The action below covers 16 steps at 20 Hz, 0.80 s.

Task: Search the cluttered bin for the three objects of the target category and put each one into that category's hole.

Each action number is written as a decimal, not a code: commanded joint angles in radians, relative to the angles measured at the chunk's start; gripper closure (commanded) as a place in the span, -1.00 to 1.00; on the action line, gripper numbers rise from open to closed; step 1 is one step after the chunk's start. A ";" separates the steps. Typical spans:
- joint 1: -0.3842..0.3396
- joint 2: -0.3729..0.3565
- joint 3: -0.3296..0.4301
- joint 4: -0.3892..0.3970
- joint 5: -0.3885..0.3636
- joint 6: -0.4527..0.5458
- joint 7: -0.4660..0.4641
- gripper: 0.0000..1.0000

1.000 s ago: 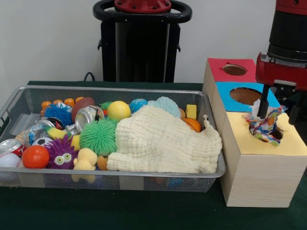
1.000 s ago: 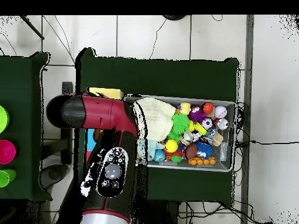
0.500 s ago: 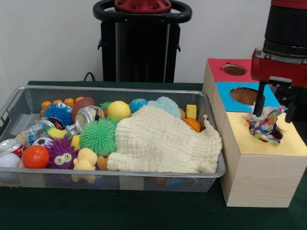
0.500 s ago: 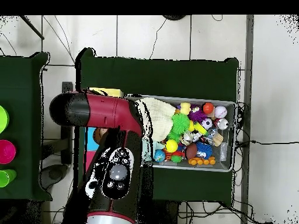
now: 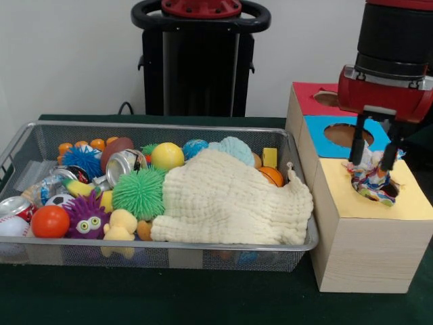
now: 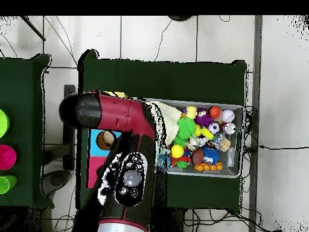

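- Front view: we see the tool (image 5: 371,145) hanging over the yellow-topped section of the wooden box (image 5: 369,247), its two dark fingers (image 5: 356,143) spread apart and gripping nothing.
- Just below the fingertips, a patterned cloth (image 5: 371,181) sits bunched in the yellow section's hole (image 5: 389,191), part of it still above the rim.
- At 11 o'clock from that hole we find the blue section with its own hole (image 5: 343,135), and beyond it the red section with a third hole (image 5: 329,99).
- At 9 o'clock from the box stands the wire bin (image 5: 40,139) on the green surface (image 5: 155,298). A cream knitted cloth (image 5: 230,200) drapes over its right half; a green spiky ball (image 5: 139,192), a purple spiky toy with eyes (image 5: 86,217) and an orange ball (image 5: 49,221) lie to its left.
- Overhead view: the red and black arm (image 6: 124,151) covers the yellow section, so we cannot see the tool or the patterned cloth here.
- The bin (image 6: 236,142) lies at 3 o'clock from the arm, and the blue section's hole (image 6: 105,140) shows at the arm's 9 o'clock edge.
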 commanded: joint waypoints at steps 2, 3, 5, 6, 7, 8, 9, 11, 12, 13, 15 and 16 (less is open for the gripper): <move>-0.008 -0.002 0.020 0.019 -0.028 0.143 0.141 1.00; -0.006 -0.001 0.019 0.018 -0.027 0.144 0.144 1.00; 0.004 0.002 0.007 0.015 -0.027 0.157 0.162 1.00; 0.007 0.004 0.002 0.014 -0.026 0.168 0.172 1.00; 0.009 0.001 0.001 0.022 -0.023 0.174 0.179 1.00; 0.006 0.000 0.009 0.035 -0.015 0.162 0.182 1.00; 0.002 0.001 0.012 0.040 -0.012 0.157 0.181 1.00; 0.001 0.000 0.017 0.050 -0.009 0.147 0.181 1.00; 0.002 -0.001 0.018 0.058 -0.009 0.144 0.182 1.00; 0.003 -0.001 0.019 0.066 -0.009 0.141 0.183 1.00; 0.003 0.004 0.026 0.098 -0.013 0.106 0.175 1.00; 0.000 0.007 0.032 0.110 -0.016 0.086 0.166 1.00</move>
